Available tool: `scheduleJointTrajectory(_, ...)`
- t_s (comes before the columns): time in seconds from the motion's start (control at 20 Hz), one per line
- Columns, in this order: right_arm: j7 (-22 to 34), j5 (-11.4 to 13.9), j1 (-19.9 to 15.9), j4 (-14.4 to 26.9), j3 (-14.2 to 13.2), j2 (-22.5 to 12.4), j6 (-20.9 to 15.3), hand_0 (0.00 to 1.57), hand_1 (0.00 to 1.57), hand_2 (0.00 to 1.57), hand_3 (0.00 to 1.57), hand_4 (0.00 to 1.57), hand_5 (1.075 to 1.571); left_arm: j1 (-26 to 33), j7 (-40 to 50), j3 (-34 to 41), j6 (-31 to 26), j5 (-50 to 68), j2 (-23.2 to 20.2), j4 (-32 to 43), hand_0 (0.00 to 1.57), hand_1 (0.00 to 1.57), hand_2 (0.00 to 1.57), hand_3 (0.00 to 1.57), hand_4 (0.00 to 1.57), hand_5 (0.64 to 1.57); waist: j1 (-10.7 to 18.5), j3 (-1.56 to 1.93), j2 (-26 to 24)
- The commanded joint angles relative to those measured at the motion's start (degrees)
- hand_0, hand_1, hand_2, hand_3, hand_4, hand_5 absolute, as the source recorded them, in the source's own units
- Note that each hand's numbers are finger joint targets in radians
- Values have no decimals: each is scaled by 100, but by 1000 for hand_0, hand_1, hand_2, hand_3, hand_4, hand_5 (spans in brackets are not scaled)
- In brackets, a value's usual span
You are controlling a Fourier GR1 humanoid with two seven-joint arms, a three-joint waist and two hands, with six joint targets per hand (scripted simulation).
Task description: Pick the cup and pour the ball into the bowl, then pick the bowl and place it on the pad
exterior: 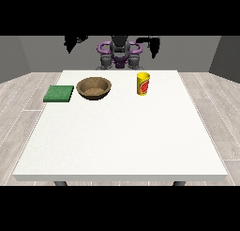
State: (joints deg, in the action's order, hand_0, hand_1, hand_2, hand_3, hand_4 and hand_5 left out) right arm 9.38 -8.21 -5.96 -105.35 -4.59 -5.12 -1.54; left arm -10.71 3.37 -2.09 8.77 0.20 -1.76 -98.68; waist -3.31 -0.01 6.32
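Both hands raised far behind table, hand at view's left (74, 41), hand at view's right (152, 43); fingers we could not tell. Cup (143, 84) upright far right, bowl (94, 88) left of it, pad (59, 94) leftmost. We judged risk: tall cup tipping on approach, ball missing bowl.

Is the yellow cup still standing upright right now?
Upright: the yellow cup stands on its base on the table, rim up, apart from the bowl.

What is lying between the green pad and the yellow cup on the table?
The brown bowl lies between the pad and the cup, nearer the pad; the front view shows it.
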Motion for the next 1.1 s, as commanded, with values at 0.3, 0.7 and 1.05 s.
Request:
scheduleJointTrajectory(0.3,-1059,-349,-38,479,-471,-275,619,0,0,0,0,676,1555,74,-2358,558,-563,150,-207,2054,0,0,0,0,246,1475,-183,-2,785)
scheduleJointTrajectory(0.7,-982,-719,-58,1089,-887,-652,1054,0,0,0,0,670,1560,-457,-3023,694,-417,-59,-49,3808,0,0,0,0,138,1433,-341,-1,352)
scheduleJointTrajectory(1.05,-1145,-981,-133,1492,-1137,-890,1452,0,0,0,0,673,1563,-1222,-3452,1179,-633,218,-347,4906,0,0,0,0,211,1435,-474,0,434)
